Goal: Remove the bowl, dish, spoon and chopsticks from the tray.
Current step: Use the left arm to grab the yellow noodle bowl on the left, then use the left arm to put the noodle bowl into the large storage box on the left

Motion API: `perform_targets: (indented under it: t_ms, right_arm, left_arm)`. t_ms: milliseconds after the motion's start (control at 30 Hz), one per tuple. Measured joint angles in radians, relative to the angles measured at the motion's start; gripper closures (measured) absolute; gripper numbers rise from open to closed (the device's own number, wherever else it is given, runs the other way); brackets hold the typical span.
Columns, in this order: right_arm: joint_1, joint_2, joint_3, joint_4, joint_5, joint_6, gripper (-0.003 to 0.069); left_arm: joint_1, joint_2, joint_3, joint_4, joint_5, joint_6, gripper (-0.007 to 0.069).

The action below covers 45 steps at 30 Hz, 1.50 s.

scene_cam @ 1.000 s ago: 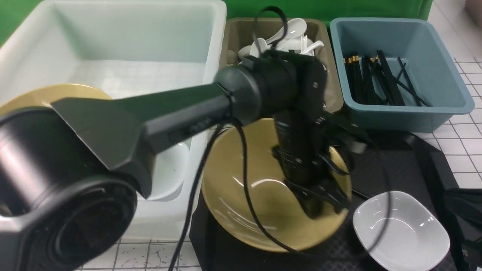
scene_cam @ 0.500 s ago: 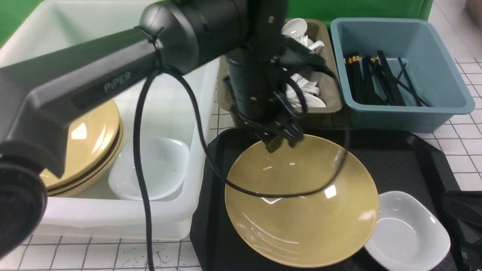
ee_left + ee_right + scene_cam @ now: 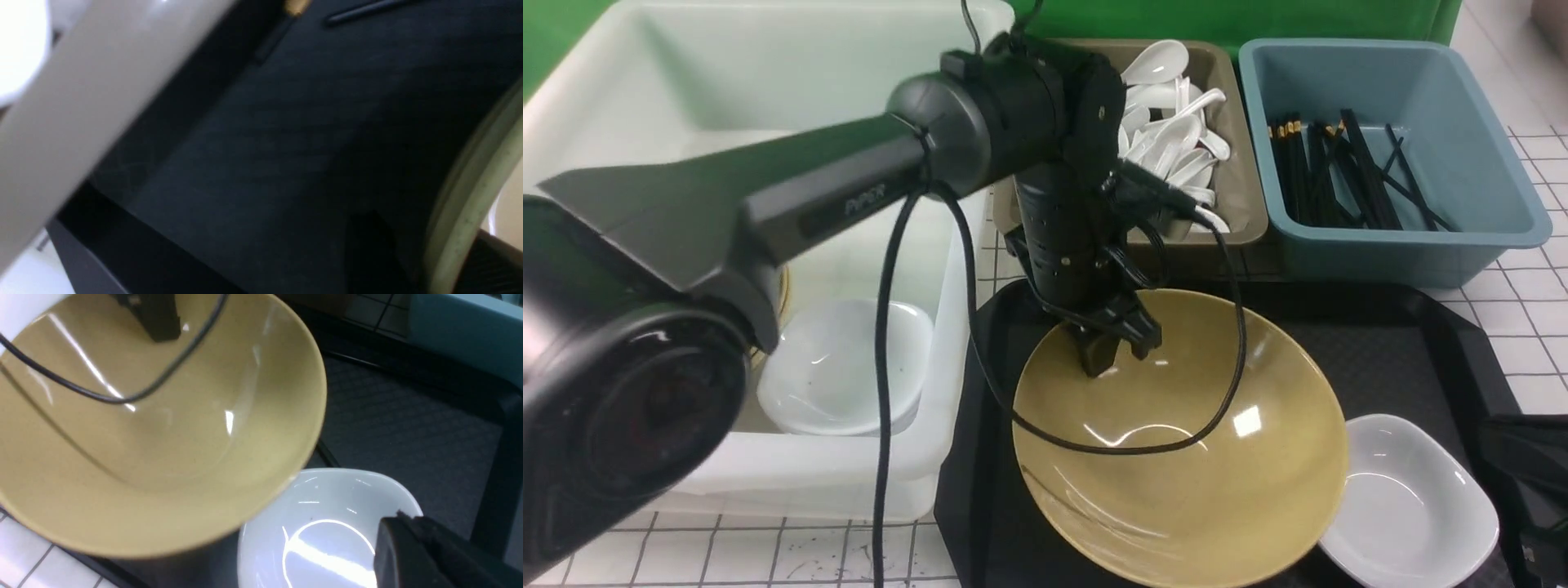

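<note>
Black tray (image 3: 1421,343) — left hand (image 3: 1119,353) pinches bowl (image 3: 1192,482) by far rim; right hand (image 3: 408,547) pressed together.

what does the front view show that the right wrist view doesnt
Only front: the white tub holding a spare white dish, the tan bin of spoons, the sticks piled in the blue bin. Only right wrist: a thin dark stick beside the bowl, likely a chopstick. Both: the bowl, the dish, the tray, the left end effector at the bowl's far rim.
</note>
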Motion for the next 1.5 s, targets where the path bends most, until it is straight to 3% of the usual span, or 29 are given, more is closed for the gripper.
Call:
perform_targets:
  t_ms: [200,367,567,667,833,933,1133,1233,1333,1500]
  right_arm:
    - [0.001,0.0,0.0,0.0,0.0,0.0,0.0584]
    - [0.001,0.0,0.0,0.001,0.0,0.0,0.0582]
    - [0.001,0.0,0.0,0.002,0.0,0.004,0.058]
    - [0.001,0.0,0.0,0.003,0.0,0.016,0.058]
    - [0.001,0.004,0.0,0.003,-0.001,0.038,0.0567]
    - [0.001,0.016,0.0,0.003,-0.004,0.063,0.0505]
    - [0.001,0.089,0.0,-0.016,0.012,0.161,0.028]
    - [0.001,0.154,0.0,-0.052,0.03,0.229,0.0183]
    - [0.001,0.246,-0.001,-0.103,0.04,0.285,0.0106]
    - [0.001,0.403,-0.043,-0.166,0.04,0.318,0.0079]
  left_arm:
    - [0.028,-0.112,-0.025,-0.068,0.003,0.026,0.0613]
    - [0.179,-0.321,-0.029,-0.142,-0.031,0.092,0.0615]
    - [0.53,-0.622,0.044,-0.166,0.003,0.028,0.0617]
    - [0.776,-0.765,0.239,-0.13,-0.027,-0.028,0.0616]
    - [0.953,-0.825,0.466,-0.131,-0.141,-0.065,0.0616]
    - [1.049,-0.821,0.629,-0.148,-0.298,-0.089,0.0616]
    - [1.068,-0.8,0.785,-0.138,-0.482,-0.107,0.061]
    - [1.068,-0.771,0.823,-0.118,-0.562,-0.107,0.0554]
    - [1.068,-0.745,0.832,-0.095,-0.586,-0.114,0.0429]
    - [1.068,-0.769,0.816,-0.108,-0.609,-0.162,0.019]
